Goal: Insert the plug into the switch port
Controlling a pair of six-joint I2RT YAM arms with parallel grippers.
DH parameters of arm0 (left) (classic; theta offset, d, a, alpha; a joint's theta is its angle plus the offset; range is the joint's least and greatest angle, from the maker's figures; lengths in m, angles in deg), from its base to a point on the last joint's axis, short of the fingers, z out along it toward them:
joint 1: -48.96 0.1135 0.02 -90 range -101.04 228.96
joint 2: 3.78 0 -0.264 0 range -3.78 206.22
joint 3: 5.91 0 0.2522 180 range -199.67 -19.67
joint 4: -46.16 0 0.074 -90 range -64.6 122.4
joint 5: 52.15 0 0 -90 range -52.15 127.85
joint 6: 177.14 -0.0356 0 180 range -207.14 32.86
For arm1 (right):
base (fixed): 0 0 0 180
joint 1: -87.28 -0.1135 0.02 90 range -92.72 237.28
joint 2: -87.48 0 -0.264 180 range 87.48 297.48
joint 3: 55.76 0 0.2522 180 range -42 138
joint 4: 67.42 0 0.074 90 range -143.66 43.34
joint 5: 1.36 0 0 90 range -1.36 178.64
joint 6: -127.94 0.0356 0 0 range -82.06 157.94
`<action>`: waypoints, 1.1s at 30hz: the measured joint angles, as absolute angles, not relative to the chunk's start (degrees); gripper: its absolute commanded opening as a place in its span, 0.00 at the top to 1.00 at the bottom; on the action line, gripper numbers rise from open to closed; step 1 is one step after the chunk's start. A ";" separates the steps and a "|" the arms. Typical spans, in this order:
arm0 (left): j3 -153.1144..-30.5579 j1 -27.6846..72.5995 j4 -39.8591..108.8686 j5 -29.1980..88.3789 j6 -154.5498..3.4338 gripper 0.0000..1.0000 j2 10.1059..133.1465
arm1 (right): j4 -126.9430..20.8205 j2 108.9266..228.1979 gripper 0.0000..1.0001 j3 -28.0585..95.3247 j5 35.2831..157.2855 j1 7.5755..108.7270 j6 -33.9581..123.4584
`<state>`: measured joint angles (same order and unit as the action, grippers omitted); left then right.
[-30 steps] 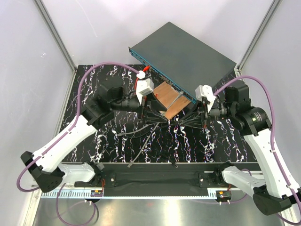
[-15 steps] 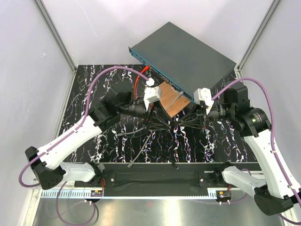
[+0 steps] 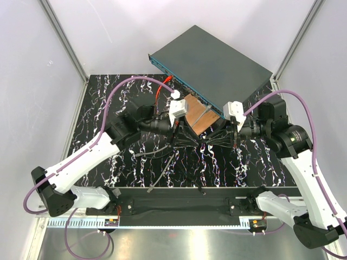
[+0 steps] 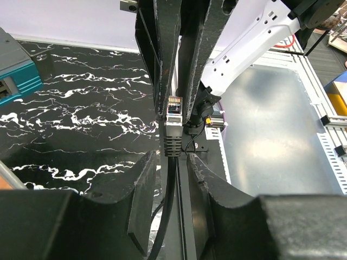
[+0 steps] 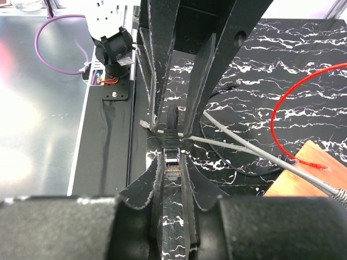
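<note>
The switch (image 3: 211,65), a flat dark grey box with a blue-teal socket face, lies at the back; one teal corner (image 4: 16,76) shows in the left wrist view. My right gripper (image 5: 172,154) is shut on the plug (image 5: 172,162), a clear connector with gold contacts and a black boot. The two grippers meet tip to tip over the middle of the table, the left gripper (image 3: 191,135) facing the right gripper (image 3: 216,140). The left gripper (image 4: 173,157) stands narrowly open around the plug's black cable (image 4: 169,206), just behind the plug (image 4: 173,111). Thin gaps show beside the cable.
A copper-brown square plate (image 3: 198,114) lies in front of the switch, its corner (image 5: 303,173) near the right gripper. A red cable (image 5: 282,108) loops by it. Grey cables (image 5: 244,146) and black ones cross the marbled table (image 3: 119,162) under the grippers.
The left arm has swung right toward the right gripper, and its jaws have narrowed around the cable. The right arm has barely moved and keeps hold of the plug.
</note>
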<state>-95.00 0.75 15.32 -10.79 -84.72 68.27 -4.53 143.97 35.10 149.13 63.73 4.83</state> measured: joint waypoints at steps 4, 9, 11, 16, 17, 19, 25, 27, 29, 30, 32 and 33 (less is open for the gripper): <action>-94.67 0.47 15.23 -10.73 -84.81 0.67 68.42 | -4.80 143.91 1.00 34.77 149.07 63.64 5.01; -94.41 0.40 14.80 -10.40 -85.40 0.72 68.58 | -5.06 143.82 1.00 34.77 148.98 63.64 5.23; -94.38 0.40 14.58 -10.14 -85.55 0.77 68.69 | -5.39 143.73 1.00 34.62 148.63 63.64 5.23; -94.08 0.34 14.42 -9.65 -85.95 0.99 68.71 | -5.65 143.51 0.97 34.14 147.86 63.64 5.23; -94.08 0.27 14.38 -9.59 -85.92 1.00 68.71 | -5.84 143.47 0.88 34.03 147.69 63.64 5.47; -94.08 0.27 14.12 -9.06 -85.77 1.00 68.71 | -6.26 143.29 0.38 33.70 147.14 63.64 6.76; -94.38 0.23 8.61 -1.17 -85.44 1.00 69.15 | -9.84 142.42 0.12 30.68 139.58 63.53 14.69; -95.00 0.23 5.51 2.45 -85.18 1.00 70.13 | -11.77 140.95 0.06 27.78 134.93 63.53 19.26; -95.65 0.01 2.07 6.54 -84.79 1.00 71.66 | -13.06 139.16 0.00 25.09 130.60 63.51 23.81; -95.72 -0.23 0.76 9.08 -84.46 1.00 72.27 | -13.54 138.18 0.00 24.08 128.17 63.53 26.78; -95.83 -1.50 -1.44 14.69 -83.98 1.00 73.04 | -13.95 137.00 0.00 23.84 123.25 63.49 32.53; -96.00 -2.55 -2.21 17.43 -83.76 1.00 73.21 | -14.15 136.85 0.00 24.26 121.13 63.53 35.48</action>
<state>-96.00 -2.55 -2.21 17.43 -83.76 73.21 -14.15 136.85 24.26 121.13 63.53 35.48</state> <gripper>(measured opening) 0.035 0.993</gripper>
